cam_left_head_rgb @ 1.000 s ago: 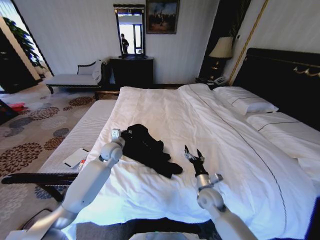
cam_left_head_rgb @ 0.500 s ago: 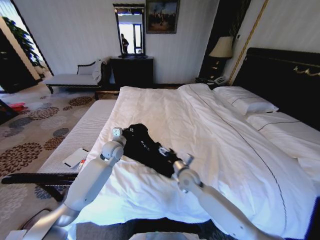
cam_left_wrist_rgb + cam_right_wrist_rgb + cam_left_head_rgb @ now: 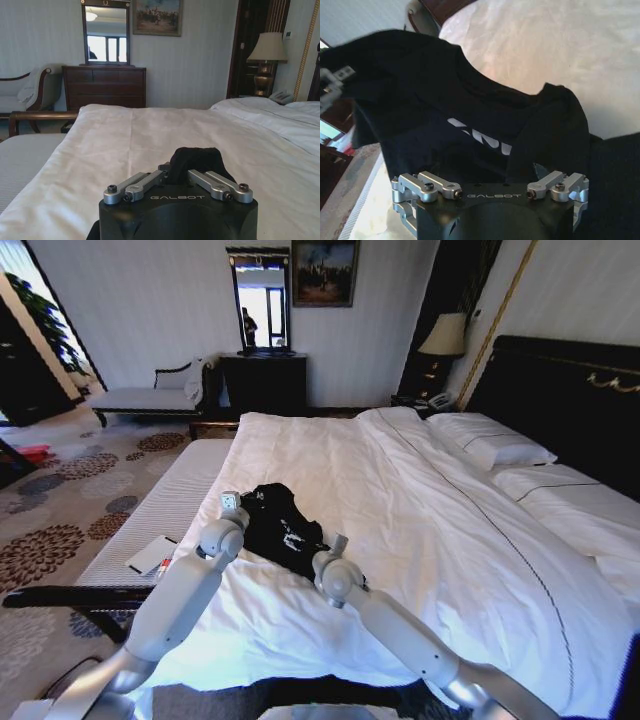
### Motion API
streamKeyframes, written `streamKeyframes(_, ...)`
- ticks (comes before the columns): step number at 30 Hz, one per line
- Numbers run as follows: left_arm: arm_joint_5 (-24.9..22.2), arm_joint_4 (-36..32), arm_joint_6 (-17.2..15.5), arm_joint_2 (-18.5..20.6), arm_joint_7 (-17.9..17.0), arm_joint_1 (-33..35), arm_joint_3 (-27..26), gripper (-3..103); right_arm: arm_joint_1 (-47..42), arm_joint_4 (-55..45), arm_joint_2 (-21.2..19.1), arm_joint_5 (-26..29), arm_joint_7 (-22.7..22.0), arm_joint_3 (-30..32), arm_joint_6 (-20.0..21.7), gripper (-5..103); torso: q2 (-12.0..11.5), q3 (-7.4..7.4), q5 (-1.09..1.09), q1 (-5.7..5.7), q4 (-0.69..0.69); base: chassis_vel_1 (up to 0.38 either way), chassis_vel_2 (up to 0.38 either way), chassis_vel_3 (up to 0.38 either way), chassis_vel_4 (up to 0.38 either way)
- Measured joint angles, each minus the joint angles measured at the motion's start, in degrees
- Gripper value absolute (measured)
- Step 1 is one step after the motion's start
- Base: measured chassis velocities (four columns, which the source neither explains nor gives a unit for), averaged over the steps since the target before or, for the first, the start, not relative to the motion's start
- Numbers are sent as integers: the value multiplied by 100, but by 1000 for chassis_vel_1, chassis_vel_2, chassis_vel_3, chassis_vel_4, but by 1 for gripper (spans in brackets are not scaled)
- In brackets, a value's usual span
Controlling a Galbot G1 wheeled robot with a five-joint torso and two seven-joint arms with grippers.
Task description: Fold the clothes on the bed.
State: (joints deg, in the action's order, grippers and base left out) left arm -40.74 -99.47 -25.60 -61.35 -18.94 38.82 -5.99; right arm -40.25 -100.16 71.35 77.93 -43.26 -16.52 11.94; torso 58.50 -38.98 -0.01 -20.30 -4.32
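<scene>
Black T-shirt [image 3: 282, 530] bunched on the bed [image 3: 420, 530] near its left edge, left claw [image 3: 178, 176] clamped on one end, right claw [image 3: 490, 172] open over the fabric opposite

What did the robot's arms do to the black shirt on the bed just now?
The right gripper swung across from the bare sheet to the robot's left and came in over the black T-shirt; the fabric now rises between its fingers. The left gripper kept its pinch on the shirt's other edge. The bed and pillows stayed put.
</scene>
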Motion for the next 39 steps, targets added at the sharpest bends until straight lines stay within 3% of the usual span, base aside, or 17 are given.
streamKeyframes(11,-46,-124,-4,89,-2,21,-94,2,37,154,90,-186,-138,-38,24,100,0,0,1,0,0,0,0,0,0)
streamKeyframes(19,-51,-175,-11,95,-5,55,-116,2,1,49,-157,-431,-276,84,71,100,0,0,1,0,0,0,0,0,0)
streamKeyframes(34,-94,-328,-26,147,-20,131,-140,2,3,290,-175,-806,-556,-38,411,103,0,0,1,1,0,0,0,0,0)
streamKeyframes(37,-95,-329,-27,152,-22,133,-141,2,21,318,-150,-800,-573,-53,411,95,0,0,1,1,0,0,0,0,0)
streamKeyframes(39,-95,-329,-27,161,-24,139,-142,2,34,316,-147,-761,-578,-53,384,85,0,0,1,1,0,0,0,0,0)
